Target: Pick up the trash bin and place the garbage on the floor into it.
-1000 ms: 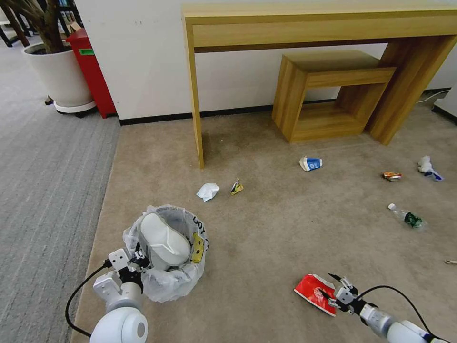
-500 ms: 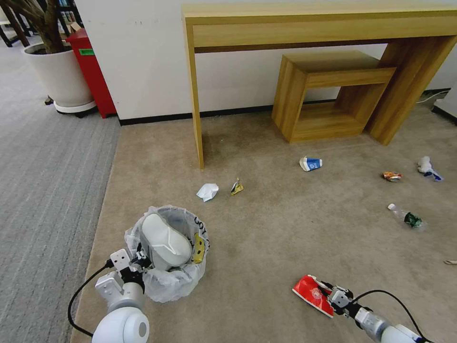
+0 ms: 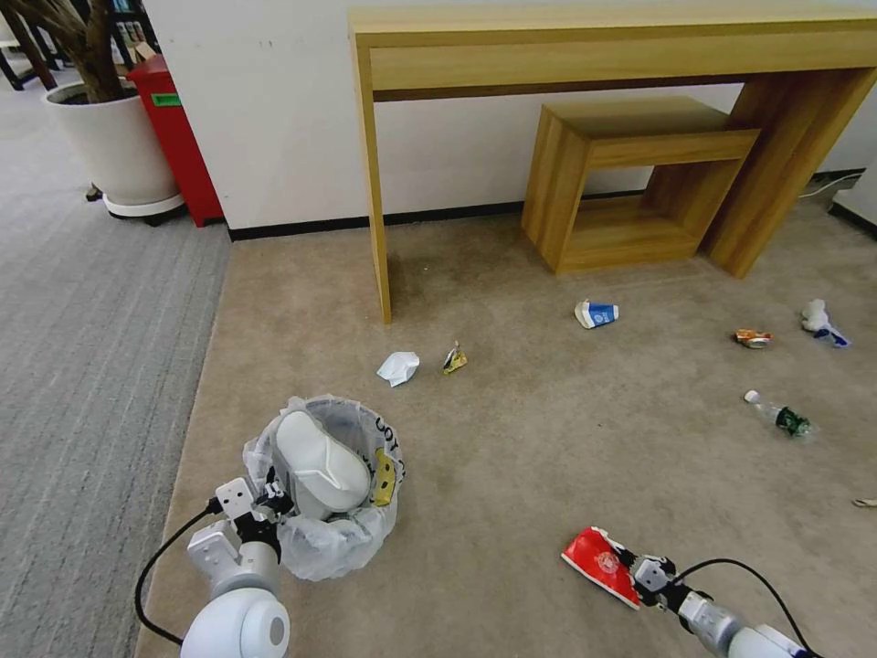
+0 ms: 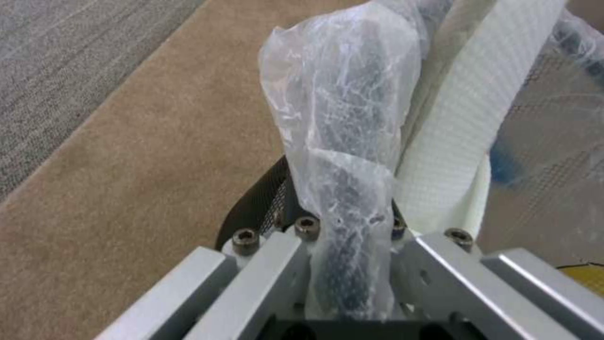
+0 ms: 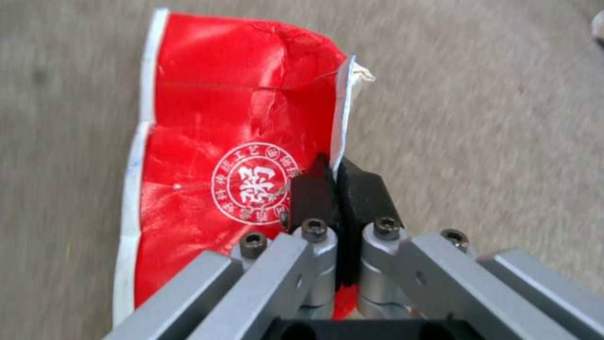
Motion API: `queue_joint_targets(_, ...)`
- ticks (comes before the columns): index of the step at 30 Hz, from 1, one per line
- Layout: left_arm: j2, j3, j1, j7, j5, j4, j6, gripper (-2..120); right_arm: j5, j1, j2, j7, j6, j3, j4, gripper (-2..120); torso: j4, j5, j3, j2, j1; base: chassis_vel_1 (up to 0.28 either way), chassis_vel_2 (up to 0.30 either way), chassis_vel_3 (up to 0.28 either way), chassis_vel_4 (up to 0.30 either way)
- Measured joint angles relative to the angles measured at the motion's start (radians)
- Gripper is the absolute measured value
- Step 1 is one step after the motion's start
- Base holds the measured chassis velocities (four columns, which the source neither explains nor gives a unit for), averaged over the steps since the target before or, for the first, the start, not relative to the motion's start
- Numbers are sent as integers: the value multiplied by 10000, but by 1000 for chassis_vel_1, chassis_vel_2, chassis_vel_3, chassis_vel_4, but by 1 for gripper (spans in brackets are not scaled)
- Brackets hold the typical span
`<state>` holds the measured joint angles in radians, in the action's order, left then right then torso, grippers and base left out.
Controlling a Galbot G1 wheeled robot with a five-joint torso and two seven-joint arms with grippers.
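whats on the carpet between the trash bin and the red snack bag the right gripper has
Nothing: in the head view the floor between the trash bin and the red snack bag pinched by the right gripper is bare.

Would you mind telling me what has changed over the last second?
The right gripper, open beside the red snack bag a second ago, has closed on its edge. The left gripper stays clamped on the trash bin rim, which barely shifted. The other litter on the floor has not moved.

Wooden desk (image 3: 603, 46) against white wall (image 3: 292, 110)
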<state>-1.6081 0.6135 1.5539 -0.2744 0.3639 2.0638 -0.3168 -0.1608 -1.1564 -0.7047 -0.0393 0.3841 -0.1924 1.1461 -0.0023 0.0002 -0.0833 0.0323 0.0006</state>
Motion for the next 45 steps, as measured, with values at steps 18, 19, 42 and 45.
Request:
queue_joint_targets(18,0,-23,67,37,-85,105,32,1,-2835,-319,349,1503,2100,1289,3248,0,-1,-4,0,0,0,0,0,0,0)
queue_joint_targets(19,0,-26,93,43,-90,156,27,1,-3275,-74,251,1908,2455,1288,3544,0,1,-4,0,0,0,0,0,0,0)
queue_joint_targets(42,0,-265,331,24,-192,792,-243,1,-5394,4645,441,2510,1583,-3485,6838,0,1,-5,0,-1,0,0,0,0,0)
queue_joint_targets(45,0,-294,381,25,-200,887,-246,1,-5294,5173,182,2371,1472,-4213,6538,0,1,-1,-1,-1,0,0,0,0,0)
